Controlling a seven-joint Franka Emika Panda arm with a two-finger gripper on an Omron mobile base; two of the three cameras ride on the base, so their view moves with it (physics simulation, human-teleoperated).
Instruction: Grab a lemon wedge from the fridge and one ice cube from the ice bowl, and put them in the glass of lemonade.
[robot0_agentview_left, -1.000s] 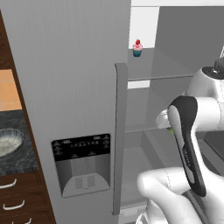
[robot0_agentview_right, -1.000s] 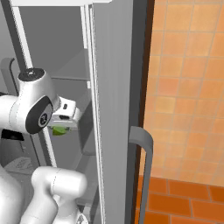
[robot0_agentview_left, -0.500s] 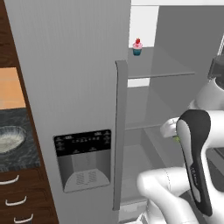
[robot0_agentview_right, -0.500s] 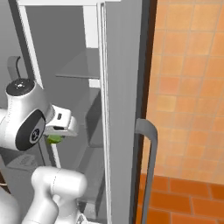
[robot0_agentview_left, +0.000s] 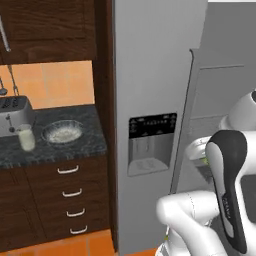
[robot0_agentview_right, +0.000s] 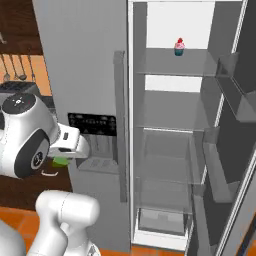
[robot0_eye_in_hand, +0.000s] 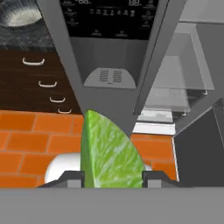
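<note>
We are holding the lemon wedge (robot0_eye_in_hand: 107, 153) in the gripper (robot0_eye_in_hand: 111, 177), whose jaws are closed on it from both sides, the pointed end sticking up between the fingertips (robot0_eye_in_hand: 72, 177). In the right base view a bit of green (robot0_agentview_right: 61, 161) is peeking out under the hand in front of the fridge (robot0_agentview_right: 85, 60). So the carry to the glass of lemonade (robot0_agentview_left: 26, 137) looks like the step we are in.

To do it well, we are thinking the grip should stay firm and the hand level, since the wedge is small and slick-looking and could slip out if we swing fast. The glass is sitting on the dark speckled counter (robot0_agentview_left: 75, 147), just in front of the silver toaster (robot0_agentview_left: 15, 110) and beside the ice bowl (robot0_agentview_left: 62, 132), well to the left of the fridge. We will want to come in from above the tumbler and let go only when the wedge is over its mouth, keeping clear of the toaster and the bowl.

Around us, the right fridge door is standing open, with a pink-topped cupcake (robot0_agentview_right: 179, 47) alone on the top shelf. Dark wooden drawers with pale handles (robot0_agentview_left: 67, 170) are running below the counter, an orange tiled wall behind it, and an orange brick-pattern floor (robot0_eye_in_hand: 35, 140) underfoot.
</note>
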